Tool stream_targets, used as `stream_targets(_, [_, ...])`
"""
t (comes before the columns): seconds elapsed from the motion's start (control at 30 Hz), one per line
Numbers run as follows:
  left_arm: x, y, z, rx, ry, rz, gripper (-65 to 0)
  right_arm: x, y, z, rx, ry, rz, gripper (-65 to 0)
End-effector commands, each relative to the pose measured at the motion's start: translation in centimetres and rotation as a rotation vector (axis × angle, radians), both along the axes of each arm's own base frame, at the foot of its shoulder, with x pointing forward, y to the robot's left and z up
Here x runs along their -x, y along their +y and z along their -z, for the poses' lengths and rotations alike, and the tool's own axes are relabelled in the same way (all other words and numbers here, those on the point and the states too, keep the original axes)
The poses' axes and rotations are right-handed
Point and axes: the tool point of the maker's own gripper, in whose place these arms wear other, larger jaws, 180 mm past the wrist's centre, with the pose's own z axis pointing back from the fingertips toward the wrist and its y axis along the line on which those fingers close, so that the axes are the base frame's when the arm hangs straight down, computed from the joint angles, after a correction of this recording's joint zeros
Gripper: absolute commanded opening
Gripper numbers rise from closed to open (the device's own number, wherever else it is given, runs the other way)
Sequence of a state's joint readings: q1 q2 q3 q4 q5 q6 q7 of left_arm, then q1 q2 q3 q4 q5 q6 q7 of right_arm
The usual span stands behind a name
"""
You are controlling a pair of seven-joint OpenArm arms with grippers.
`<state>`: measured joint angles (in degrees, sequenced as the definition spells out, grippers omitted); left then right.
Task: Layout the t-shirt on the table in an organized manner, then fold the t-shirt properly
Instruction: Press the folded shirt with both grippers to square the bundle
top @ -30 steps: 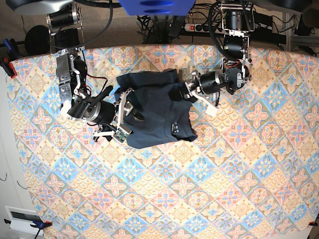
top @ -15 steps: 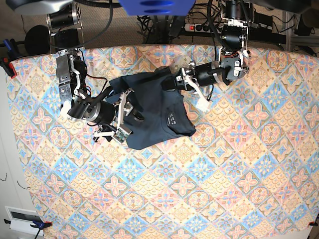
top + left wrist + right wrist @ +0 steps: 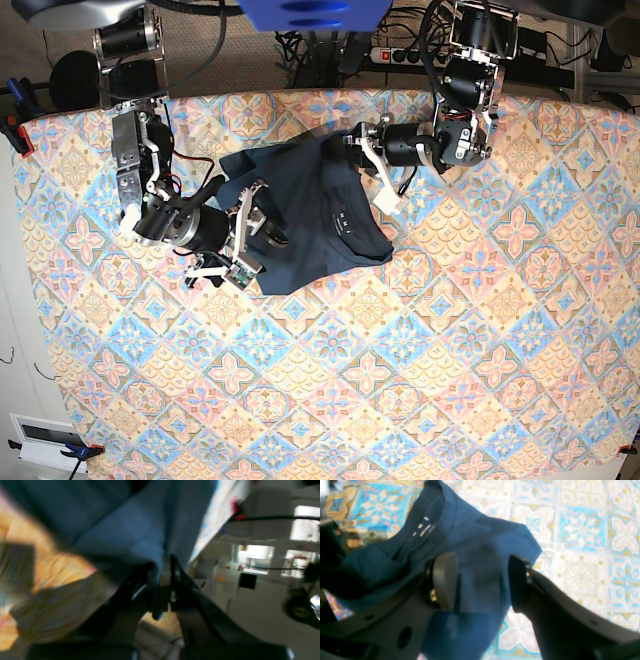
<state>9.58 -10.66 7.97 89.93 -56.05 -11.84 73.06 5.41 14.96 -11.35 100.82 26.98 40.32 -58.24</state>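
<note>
The dark navy t-shirt (image 3: 305, 225) lies crumpled on the patterned table (image 3: 450, 350), left of centre toward the back. My left gripper (image 3: 358, 148) is shut on the shirt's upper right edge, and the blurred left wrist view shows blue cloth (image 3: 140, 530) pinched in the gripper (image 3: 166, 567). My right gripper (image 3: 250, 235) stands open over the shirt's left part. In the right wrist view the gripper (image 3: 482, 582) has its two fingers (image 3: 445, 580) spread apart above the t-shirt (image 3: 480, 545), with the collar label (image 3: 422, 528) visible and the table (image 3: 582, 517) beyond.
A power strip (image 3: 400, 55) and cables lie behind the table's back edge. Clamps (image 3: 20, 135) hold the cloth at the left edge. A white box (image 3: 45, 440) sits off the front left corner. The table's front and right parts show bare cloth.
The left gripper has shut on the shirt's right edge and drawn it left and toward the back, bunching the shirt. The right arm has barely moved.
</note>
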Motion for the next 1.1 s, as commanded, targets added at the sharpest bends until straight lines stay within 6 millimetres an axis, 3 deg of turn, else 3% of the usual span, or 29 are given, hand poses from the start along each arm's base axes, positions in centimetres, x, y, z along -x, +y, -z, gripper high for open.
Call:
stream_targets(0.0, [-0.6,0.2,-0.5,-0.002,-0.03,-0.003,-65.0,-1.6,-1.1,-1.5,-0.007,-0.047,0.036,-33.6])
stream_targets(0.13, [-1.0,0.7,0.0,-0.035,-0.053,-0.025,-65.0,-4.1,-2.8,-1.6,0.08,-0.075,0.074,-37.4])
stream_targets(0.2, [-1.2,0.6,-0.5,-0.032,-0.067,-0.024,-61.1,-4.8,-3.1,-1.5,0.144,-0.094,0.072,-46.0])
stream_targets(0.33, [-1.3,0.5,-1.7,-0.037,-0.071,-0.066,-46.2,-5.9,-3.1,-1.8,0.262,-0.143,0.052,-64.8])
stream_targets(0.43, [-1.3,0.9,-1.8,-0.056,-0.021,-0.117,-35.7,-6.7,-2.7,-2.3,0.327,-0.182,0.029,-65.0])
stream_targets(0.53, [-0.8,2.4,-1.3,-0.092,-0.013,-0.11,-30.0,-7.2,-1.7,-2.5,0.357,-0.225,-0.008,-64.8])
stream_targets(0.6, [-0.8,3.1,-1.7,-0.108,-0.037,-0.111,-30.9,-7.0,-1.1,-1.0,0.379,-0.214,-0.043,-64.8])
stream_targets(0.83, [-1.5,6.3,-5.8,-0.043,-0.149,-0.289,-39.8,-7.5,0.5,2.5,0.395,-0.146,-0.132,-64.8])
stream_targets(1.07, [-1.3,4.3,-7.4,0.073,-0.189,-0.256,-41.4,-8.5,0.2,4.0,0.366,-0.114,-0.133,-64.8])
